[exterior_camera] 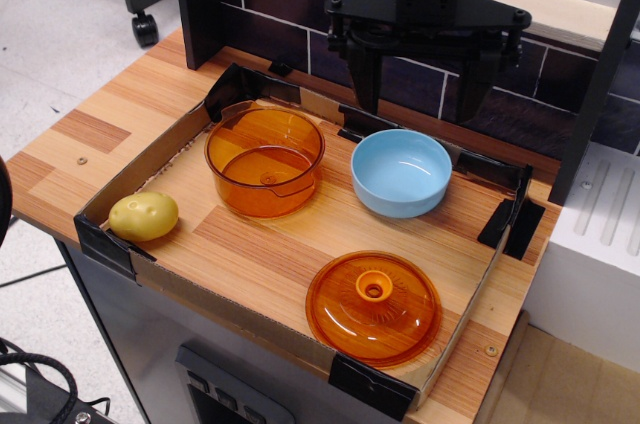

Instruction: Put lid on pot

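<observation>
The gripper (421, 94) hangs above the worktop's (100, 124) back edge, jaws spread wide and holding nothing. The orange lid (373, 308) lies knob-up near the front right corner. The orange pot (264, 160) stands uncovered toward the back left, beside a light-blue bowl (401, 172). A yellow potato (144, 216) sits at the left edge.

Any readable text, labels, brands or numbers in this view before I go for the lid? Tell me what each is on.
None readable. The lid, pot, blue bowl, potato and gripper show no print or labels. The buttons on the unit below the table are too small to read.
</observation>
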